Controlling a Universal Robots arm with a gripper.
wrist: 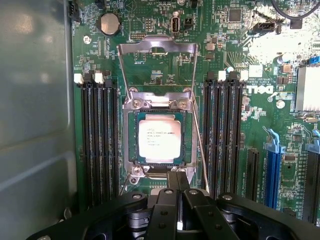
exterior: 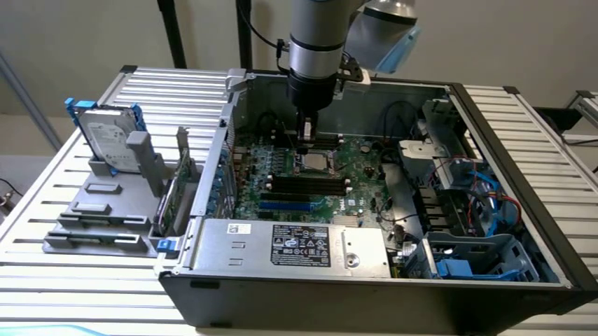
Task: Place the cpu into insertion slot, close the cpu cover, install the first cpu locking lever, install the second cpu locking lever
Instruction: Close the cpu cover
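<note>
Grey metal marks the drive (exterior: 105,136), which stands upright in a rack at the exterior view's left, well apart from the gripper (wrist: 177,176). Next comes the open case (exterior: 374,308), lying on its side, with the green board (exterior: 360,157) on its floor. The arm reaches straight down into the case, and the gripper hangs low over the board's middle.

Its fingers (wrist: 170,200) are pressed together and hold nothing. Their tips sit just beside the near edge of the slot (wrist: 131,142).

The cpu (wrist: 160,141) lies flat in the slot, directly ahead of the fingertips, with its pale face up and its edges square to the slot's rim. It is square, so it has no long axis. Its lines of print run across the gripper's line of reach.

The cover (wrist: 155,46) is swung open on the far side of the slot. Its frame stretches lengthwise away from the gripper, and the board shows through its window.

A thin lever (wrist: 199,135) runs along one side of the slot. Black memory slots (wrist: 222,140) flank the slot on both sides, running the same way as the lever. At the exterior view's right, cables (exterior: 486,199) fill the case's end.
</note>
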